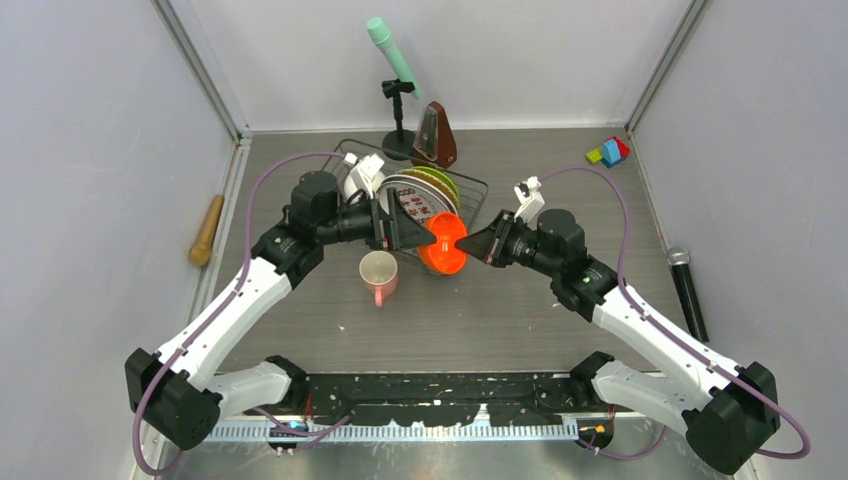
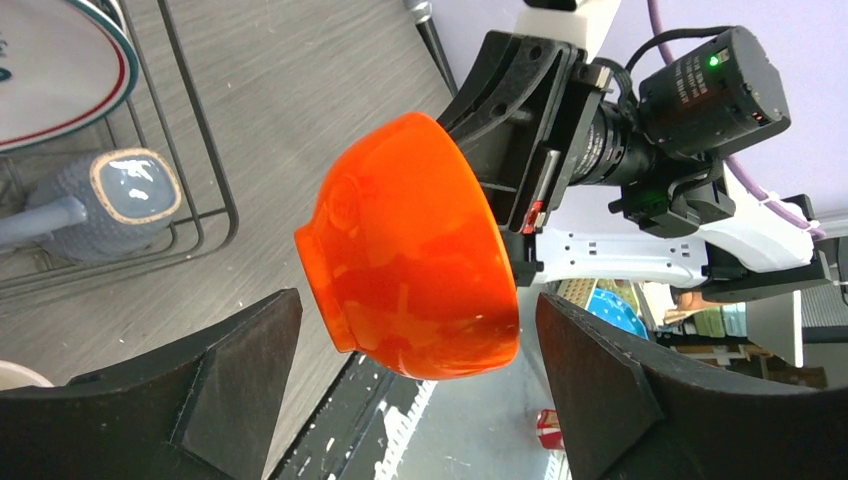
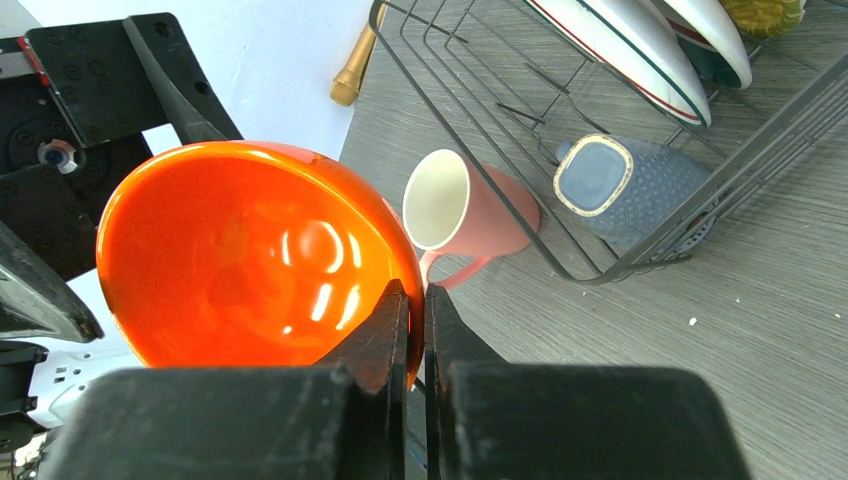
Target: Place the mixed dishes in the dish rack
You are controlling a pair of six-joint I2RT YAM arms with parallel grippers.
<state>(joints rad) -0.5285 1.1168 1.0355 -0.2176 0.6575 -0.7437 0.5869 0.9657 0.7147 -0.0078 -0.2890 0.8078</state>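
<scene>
**A:** Any lettering? The white teal-rimmed plate (image 1: 412, 205) (image 2: 50, 70) (image 3: 620, 50) has red marks on its face, but they're too small to read as words.

**B:** Then on to the orange-red bowl (image 1: 442, 245) (image 2: 410, 250) (image 3: 250, 260). It's glossy, with bright highlights inside and a low foot ring. It's held roughly upright in the air, at the near edge of the dish rack (image 1: 480, 190) (image 2: 200, 150) (image 3: 600, 270).

**A:** The right gripper (image 1: 470, 243) (image 3: 417, 300) is pinched tight on the bowl's rim, one finger inside and one outside.

**B:** The left gripper (image 1: 415, 235) (image 2: 415, 300) faces the bowl's side with its jaws spread wide, straddling the bowl. There's a gap on the rim side, but on the foot side I can't tell.

**A:** In the rack, that plate stands on edge, with the lime-green plate (image 1: 447, 183) behind it.

**B:** The small grey-blue mug (image 2: 110, 205) (image 3: 620, 185) stands upside down in the rack's wires. It has a dotted texture and a tan rim.

**A:** The pink mug (image 1: 378, 275) (image 3: 470, 205) is upright on the table, just outside the rack, with a cream interior.
</scene>
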